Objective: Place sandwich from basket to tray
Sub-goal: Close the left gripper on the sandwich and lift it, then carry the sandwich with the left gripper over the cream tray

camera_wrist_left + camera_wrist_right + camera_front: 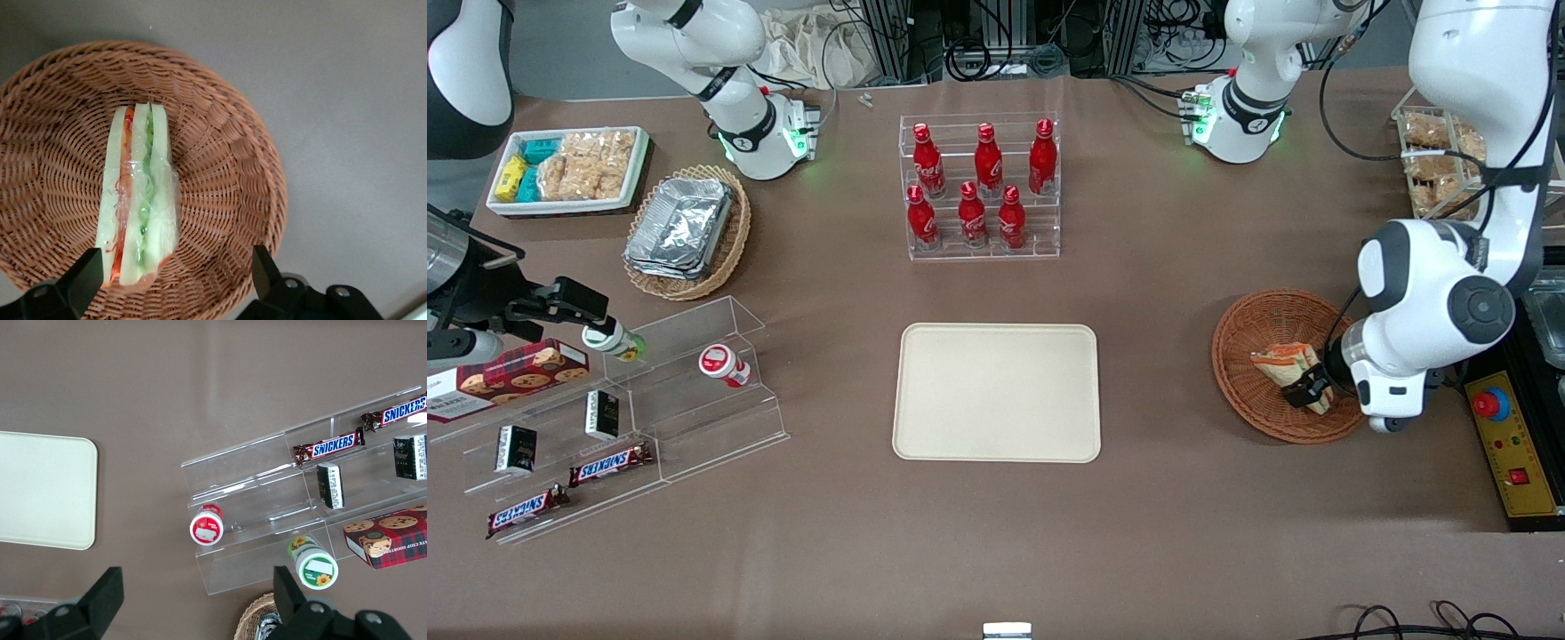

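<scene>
The sandwich (1282, 363) is a wrapped wedge with pale bread and green and orange-red stripes. It lies in the round reddish-brown wicker basket (1249, 329) toward the working arm's end of the table. The left wrist view shows the sandwich (137, 200) lying on the basket's weave (220, 167). My gripper (1310, 388) hangs low over the basket, just above the sandwich's nearer end. Its fingers (267, 270) are open; one stands by the sandwich's edge, the other over bare weave. The cream-beige tray (997, 391) lies flat and bare at the table's middle.
A clear rack of red bottles (980, 187) stands farther from the camera than the tray. A clear stepped shelf (631, 409) with candy bars and jars, a tan basket of foil containers (685, 227) and a white snack bin (569, 169) lie toward the parked arm's end.
</scene>
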{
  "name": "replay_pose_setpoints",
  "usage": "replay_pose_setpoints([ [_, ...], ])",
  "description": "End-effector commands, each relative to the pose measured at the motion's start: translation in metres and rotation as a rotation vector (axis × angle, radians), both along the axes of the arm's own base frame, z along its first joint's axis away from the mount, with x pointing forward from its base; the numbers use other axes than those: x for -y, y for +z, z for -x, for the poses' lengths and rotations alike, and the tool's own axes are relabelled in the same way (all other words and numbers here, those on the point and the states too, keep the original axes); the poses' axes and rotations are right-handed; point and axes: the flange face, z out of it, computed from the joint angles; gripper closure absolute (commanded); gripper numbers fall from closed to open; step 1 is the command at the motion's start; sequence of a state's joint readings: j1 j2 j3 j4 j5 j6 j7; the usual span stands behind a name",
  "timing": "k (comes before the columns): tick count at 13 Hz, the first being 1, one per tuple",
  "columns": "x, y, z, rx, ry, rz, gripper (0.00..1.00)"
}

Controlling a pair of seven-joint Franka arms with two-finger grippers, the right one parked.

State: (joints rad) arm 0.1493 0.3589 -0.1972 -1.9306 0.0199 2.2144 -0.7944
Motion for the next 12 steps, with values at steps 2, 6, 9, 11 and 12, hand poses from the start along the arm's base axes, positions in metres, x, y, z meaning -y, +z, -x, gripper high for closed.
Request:
replay_pose_setpoints([
  [2, -0.006, -0.02, 0.007, -0.002, -0.007, -0.047, 0.01],
  [6, -0.007, -0.048, 0.02, 0.017, -0.002, -0.039, 0.01],
  [9, -0.005, -0.057, 0.023, 0.025, 0.003, -0.035, 0.53],
  [11, -0.006, -0.054, 0.021, 0.032, 0.006, -0.036, 1.0],
  [12, -0.006, -0.051, 0.019, 0.038, 0.012, -0.037, 1.0],
])
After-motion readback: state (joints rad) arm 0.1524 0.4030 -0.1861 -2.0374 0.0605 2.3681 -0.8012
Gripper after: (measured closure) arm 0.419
